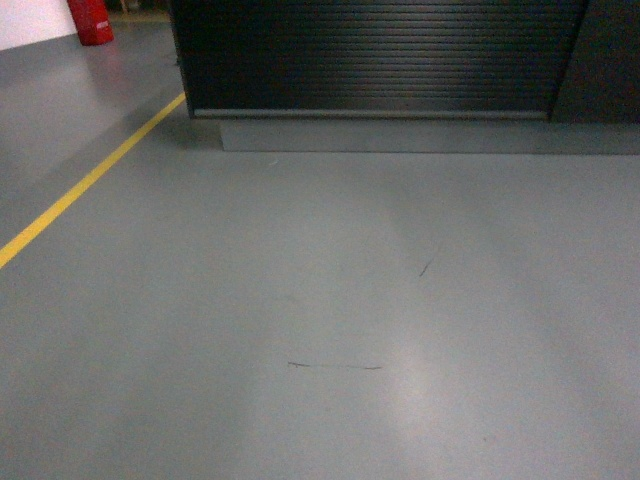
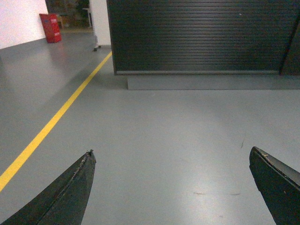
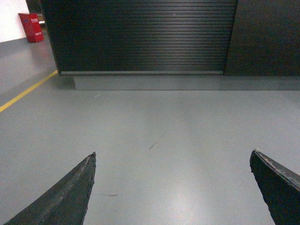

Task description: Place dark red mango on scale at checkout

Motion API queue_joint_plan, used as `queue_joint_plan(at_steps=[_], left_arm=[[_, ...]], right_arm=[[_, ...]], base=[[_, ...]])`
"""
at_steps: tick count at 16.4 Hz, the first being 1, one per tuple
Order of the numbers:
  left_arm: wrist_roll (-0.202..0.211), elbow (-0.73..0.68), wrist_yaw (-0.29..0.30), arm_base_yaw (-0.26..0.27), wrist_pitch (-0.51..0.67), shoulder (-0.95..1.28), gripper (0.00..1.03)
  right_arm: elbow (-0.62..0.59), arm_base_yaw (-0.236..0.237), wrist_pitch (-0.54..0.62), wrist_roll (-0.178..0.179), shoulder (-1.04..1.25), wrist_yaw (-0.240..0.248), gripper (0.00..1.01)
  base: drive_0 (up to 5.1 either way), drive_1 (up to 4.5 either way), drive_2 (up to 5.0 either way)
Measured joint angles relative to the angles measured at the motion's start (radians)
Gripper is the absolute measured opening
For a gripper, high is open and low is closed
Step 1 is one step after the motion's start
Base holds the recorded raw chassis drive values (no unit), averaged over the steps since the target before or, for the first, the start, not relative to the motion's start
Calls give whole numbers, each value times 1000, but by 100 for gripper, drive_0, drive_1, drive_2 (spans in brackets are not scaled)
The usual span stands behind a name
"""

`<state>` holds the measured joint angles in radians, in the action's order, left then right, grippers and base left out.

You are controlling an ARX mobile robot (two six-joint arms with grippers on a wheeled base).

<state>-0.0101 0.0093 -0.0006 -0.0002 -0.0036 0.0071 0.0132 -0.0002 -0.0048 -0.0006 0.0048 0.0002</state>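
Both the left gripper (image 2: pixel 171 187) and the right gripper (image 3: pixel 172 187) are spread and empty, facing the checkout's ribbed front (image 1: pixel 370 55) across bare floor (image 1: pixel 320 320); neither mango nor scale shows, so this is likely the approach.

Black ribbed checkout (image 1: pixel 380 55), grey floor (image 1: pixel 320 300), yellow line (image 1: pixel 90 180)

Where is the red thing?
The red object stands on the grey floor at the head view's far top-left, by the white wall, beyond the yellow line and left of the black checkout.
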Motion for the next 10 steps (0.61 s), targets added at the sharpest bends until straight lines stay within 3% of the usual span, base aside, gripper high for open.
queue_joint_plan(at_steps=[10], left_arm=[[0,0,0,0,1,0,98]], right_arm=[[0,0,1,0,0,0,98]], base=[[-8,409,-424]])
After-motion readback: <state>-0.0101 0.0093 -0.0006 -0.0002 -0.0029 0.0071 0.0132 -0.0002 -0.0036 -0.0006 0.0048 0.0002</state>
